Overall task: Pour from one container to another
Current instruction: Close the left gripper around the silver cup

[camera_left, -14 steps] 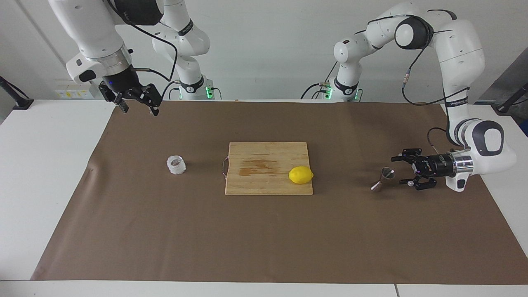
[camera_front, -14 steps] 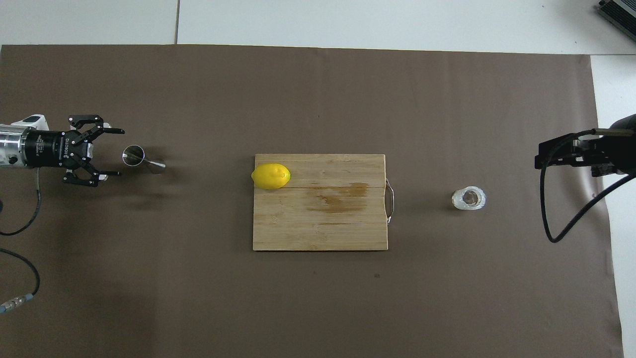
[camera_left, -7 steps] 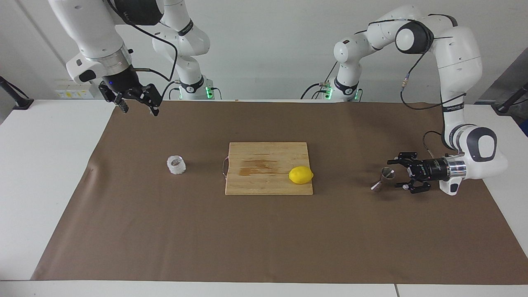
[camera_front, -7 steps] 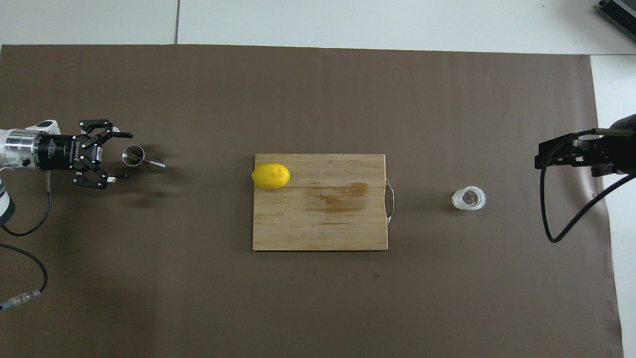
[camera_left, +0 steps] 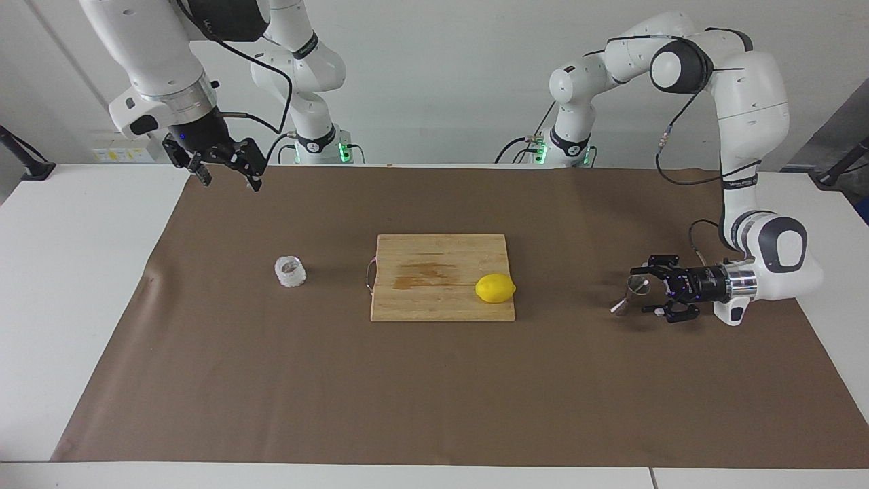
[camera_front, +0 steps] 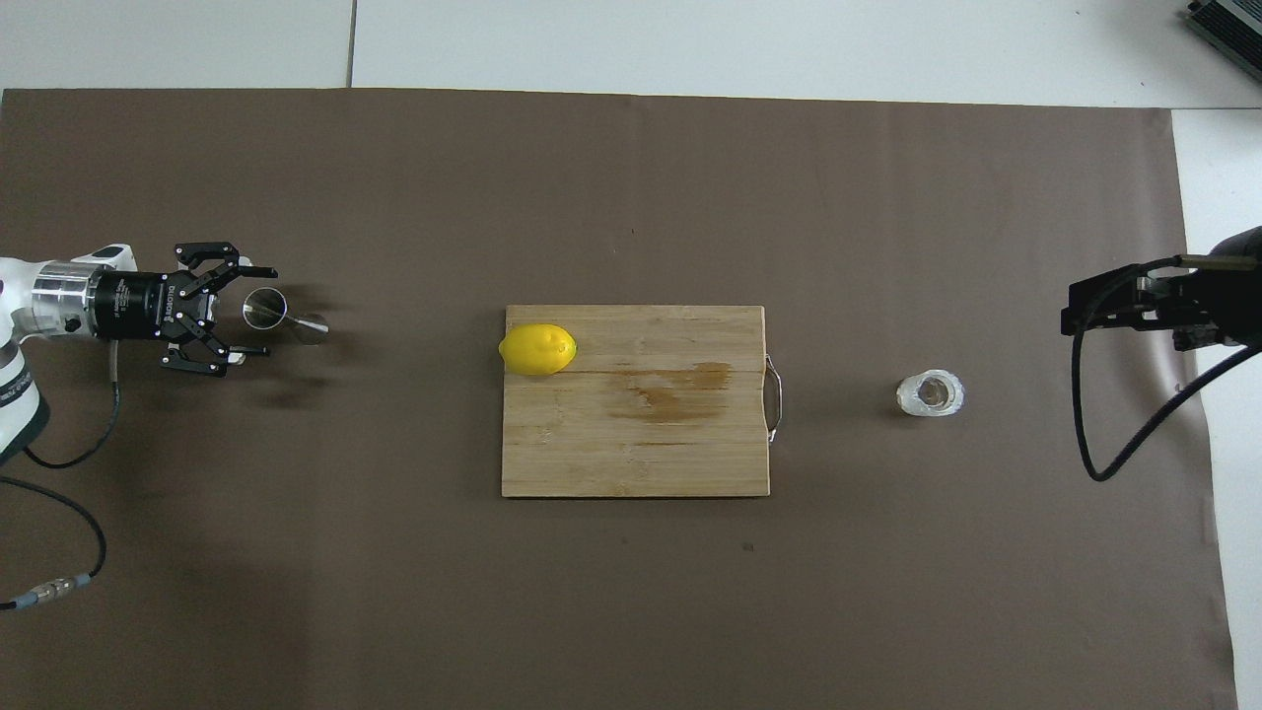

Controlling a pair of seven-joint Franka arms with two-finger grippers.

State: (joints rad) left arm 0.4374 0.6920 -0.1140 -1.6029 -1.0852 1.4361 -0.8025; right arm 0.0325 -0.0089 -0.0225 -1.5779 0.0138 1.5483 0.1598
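Note:
The small steel jigger stands upright on the brown mat at the left arm's end of the table. My left gripper lies level just above the mat, open, with one finger on each side of the jigger's upper cone and a gap on both sides. The squat textured glass cup stands alone at the right arm's end. My right gripper hangs open high over the right arm's end of the mat, well away from the cup.
A wooden cutting board with a metal handle lies mid-table between the two containers. A yellow lemon rests on its end toward the jigger. A brown mat covers most of the table.
My left gripper has come down toward the jigger, and its open fingers now flank the upper cone. The right arm, cup, lemon and board have not moved.

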